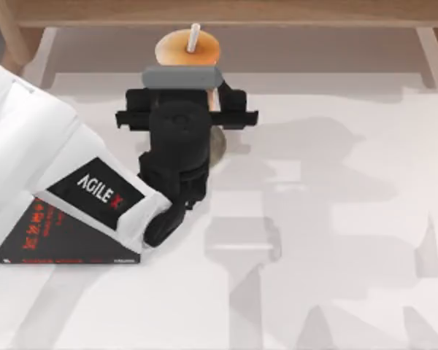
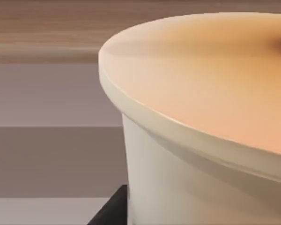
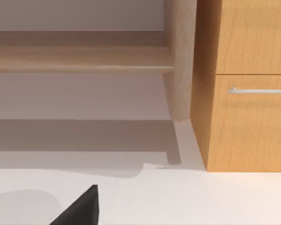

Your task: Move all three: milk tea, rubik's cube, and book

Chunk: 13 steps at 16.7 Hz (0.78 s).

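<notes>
1. I cannot tell how the left gripper fingers stand; its black wrist body covers them, and it sits right against the tall tapered orange-tan milk tea cup with white straw
2. That cup stands at the table's 12 o'clock edge, its lid close in the left wrist view
3. Step judged: grasping the milk tea; next calls for a steady upright lift
4. A thin black book with red lettering lies at 8 o'clock
</notes>
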Available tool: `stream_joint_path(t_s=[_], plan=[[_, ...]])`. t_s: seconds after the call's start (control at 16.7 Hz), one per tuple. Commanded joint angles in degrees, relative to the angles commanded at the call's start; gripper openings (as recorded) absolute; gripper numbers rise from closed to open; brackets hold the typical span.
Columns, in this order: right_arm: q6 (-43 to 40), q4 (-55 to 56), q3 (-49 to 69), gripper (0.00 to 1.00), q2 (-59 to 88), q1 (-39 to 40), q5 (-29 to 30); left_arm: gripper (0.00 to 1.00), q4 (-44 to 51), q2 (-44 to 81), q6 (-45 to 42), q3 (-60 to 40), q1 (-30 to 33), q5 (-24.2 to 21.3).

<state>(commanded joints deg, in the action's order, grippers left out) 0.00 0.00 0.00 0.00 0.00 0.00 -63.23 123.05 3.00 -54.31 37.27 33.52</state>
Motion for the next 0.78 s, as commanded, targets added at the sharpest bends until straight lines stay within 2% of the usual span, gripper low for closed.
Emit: stream_joint_path(t_s=[0.12,0.18,0.78], plan=[[0.0,0.0,0.0,1.0,0.0,0.0,0.0,0.98,0.0,0.0,0.0,0.0,0.0,0.0],[0.0,0.0,0.0,1.0,0.0,0.0,0.0,1.0,0.0,0.0,0.0,0.0,0.0,0.0],[0.0,0.0,0.0,1.0,0.0,0.0,0.0,1.0,-0.5,-0.6,0.0,1.0,0.6,0.5]])
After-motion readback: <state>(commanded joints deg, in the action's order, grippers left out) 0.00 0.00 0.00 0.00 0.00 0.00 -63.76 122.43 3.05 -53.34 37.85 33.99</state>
